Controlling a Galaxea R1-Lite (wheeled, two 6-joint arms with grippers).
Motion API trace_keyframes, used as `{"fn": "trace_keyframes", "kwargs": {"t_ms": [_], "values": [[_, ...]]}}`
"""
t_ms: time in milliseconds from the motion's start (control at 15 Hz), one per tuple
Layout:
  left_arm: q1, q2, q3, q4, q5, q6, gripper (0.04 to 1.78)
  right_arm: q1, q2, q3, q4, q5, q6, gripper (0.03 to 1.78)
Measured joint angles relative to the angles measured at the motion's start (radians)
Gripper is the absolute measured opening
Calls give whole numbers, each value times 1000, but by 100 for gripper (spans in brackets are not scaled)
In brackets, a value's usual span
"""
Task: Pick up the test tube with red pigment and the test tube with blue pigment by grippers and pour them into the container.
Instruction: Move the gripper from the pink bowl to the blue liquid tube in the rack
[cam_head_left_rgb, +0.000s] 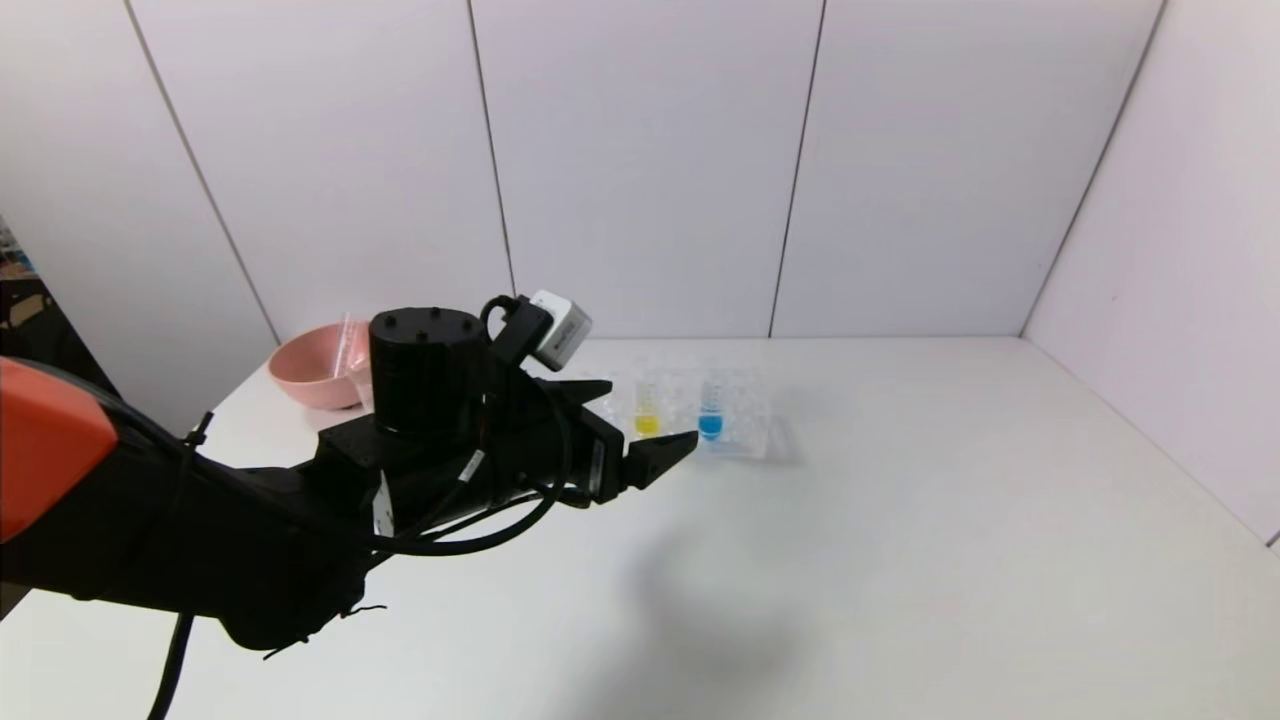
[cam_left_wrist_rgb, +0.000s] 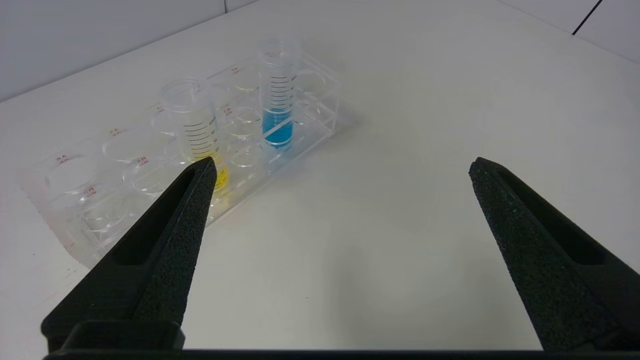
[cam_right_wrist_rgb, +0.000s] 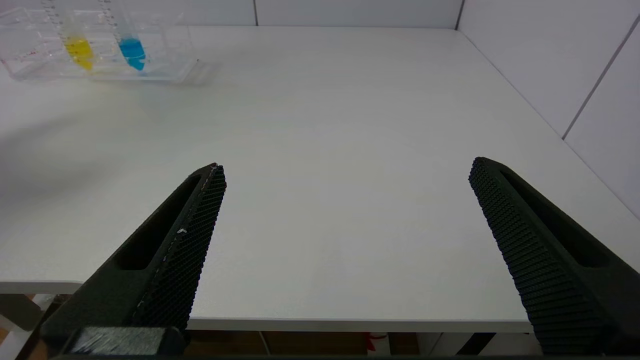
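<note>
1. Head view: left gripper hovers near rack; blue-pigment tube upright beside yellow tube.
2. Left wrist: jaws spread; red tube unseen, risking the yellow being taken.
3. Right wrist: right gripper, jaws spread, over surface edge.

**Non-task items before you**

You have a white table, walled by pale panels. A pink bowl sits at its far left corner. A clear rack lies mid-table toward the back; a yellow tube stands upright in it. The rack's remaining visible wells hold only an upright blue tube.
</note>
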Motion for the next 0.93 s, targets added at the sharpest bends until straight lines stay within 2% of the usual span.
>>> {"fn": "trace_keyframes", "kwargs": {"t_ms": [933], "values": [[-23, 287, -306, 17, -8, -41, 176, 0, 0, 0, 0, 0, 0, 177]]}}
